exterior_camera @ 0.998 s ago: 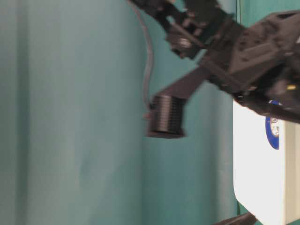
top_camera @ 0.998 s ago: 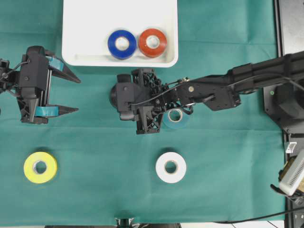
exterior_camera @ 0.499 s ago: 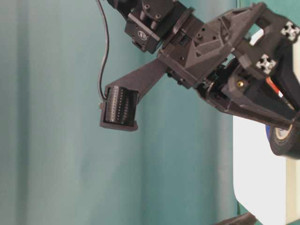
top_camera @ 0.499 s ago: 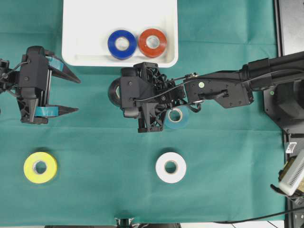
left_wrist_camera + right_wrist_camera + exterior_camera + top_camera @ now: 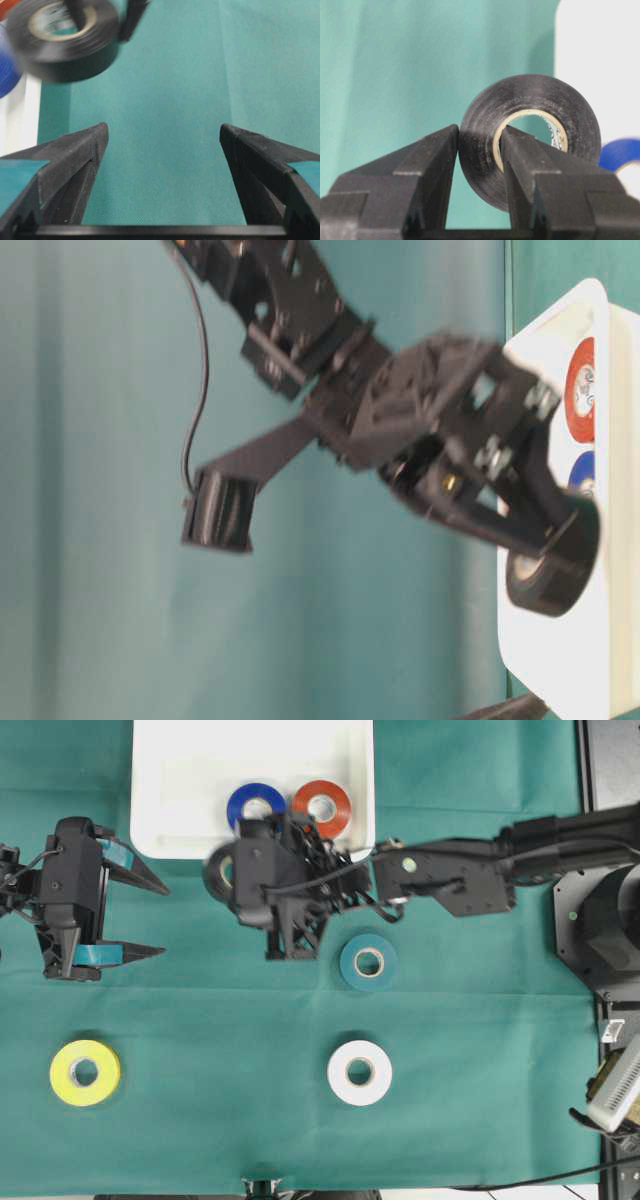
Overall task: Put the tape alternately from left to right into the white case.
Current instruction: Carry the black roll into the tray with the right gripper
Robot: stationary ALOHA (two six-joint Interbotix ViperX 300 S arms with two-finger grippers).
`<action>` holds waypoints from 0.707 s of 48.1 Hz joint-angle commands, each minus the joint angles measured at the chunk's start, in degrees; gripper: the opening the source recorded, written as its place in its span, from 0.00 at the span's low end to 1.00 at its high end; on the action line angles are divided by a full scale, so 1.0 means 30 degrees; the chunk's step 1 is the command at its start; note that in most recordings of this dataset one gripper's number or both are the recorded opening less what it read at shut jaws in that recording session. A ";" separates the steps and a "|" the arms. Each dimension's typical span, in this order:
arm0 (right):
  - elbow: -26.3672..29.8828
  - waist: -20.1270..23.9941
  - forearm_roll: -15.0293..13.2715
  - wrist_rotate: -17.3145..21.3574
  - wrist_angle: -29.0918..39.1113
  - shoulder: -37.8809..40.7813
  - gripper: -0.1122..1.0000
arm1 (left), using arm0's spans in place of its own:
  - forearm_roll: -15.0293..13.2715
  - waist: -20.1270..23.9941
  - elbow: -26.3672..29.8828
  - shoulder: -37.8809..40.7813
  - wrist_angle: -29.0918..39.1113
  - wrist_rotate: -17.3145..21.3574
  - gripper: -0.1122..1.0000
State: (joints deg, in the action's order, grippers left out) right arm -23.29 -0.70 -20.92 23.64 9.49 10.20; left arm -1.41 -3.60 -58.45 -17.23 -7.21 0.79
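I was working in a robot lab, I think. A green cloth [image 5: 200, 1120] covered the whole table, two black robot arms were mounted at its sides, and cables [image 5: 520, 1182] and metal frames [image 5: 610, 760] stood at the edge.

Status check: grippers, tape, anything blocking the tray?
Right gripper shut on black tape roll, one finger through its core, at the white plastic tray edge. Left gripper open, empty. Blue roll, red roll inside; nothing blocking.
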 commanded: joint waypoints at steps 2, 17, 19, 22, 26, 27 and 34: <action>0.1172 -0.0498 -0.0879 -0.0029 -0.0176 0.0234 0.12 | -0.0029 0.0029 0.0176 -0.0234 -0.0205 -0.0029 0.98; 0.2578 -0.1787 -0.1641 -0.0029 -0.0264 0.1582 0.12 | -0.0029 0.0029 0.0146 -0.0146 -0.0205 -0.0059 0.98; 0.2637 -0.1904 -0.1670 -0.0029 -0.0410 0.1670 0.12 | -0.0029 0.0029 0.0176 -0.0117 -0.0205 -0.0059 0.98; 0.2725 -0.2109 -0.1670 -0.0029 -0.0645 0.1787 0.12 | -0.0029 0.0029 0.0146 -0.0117 -0.0205 -0.0059 0.98; 0.2813 -0.2314 -0.1670 -0.0029 -0.1084 0.1934 0.12 | -0.0029 0.0029 0.0176 -0.0117 -0.0205 -0.0059 0.98; 0.2813 -0.2344 -0.1670 -0.0029 -0.1172 0.1963 0.12 | -0.0029 0.0029 0.0205 -0.0117 -0.0205 -0.0059 0.98; 0.3076 -0.2637 -0.1670 -0.0029 -0.1611 0.2256 0.12 | -0.0029 0.0029 0.0205 -0.0146 -0.0205 -0.0059 0.98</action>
State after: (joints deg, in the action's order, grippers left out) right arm -15.91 -8.00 -25.75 23.55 5.80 17.84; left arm -1.41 -3.60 -58.45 -17.23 -7.21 0.70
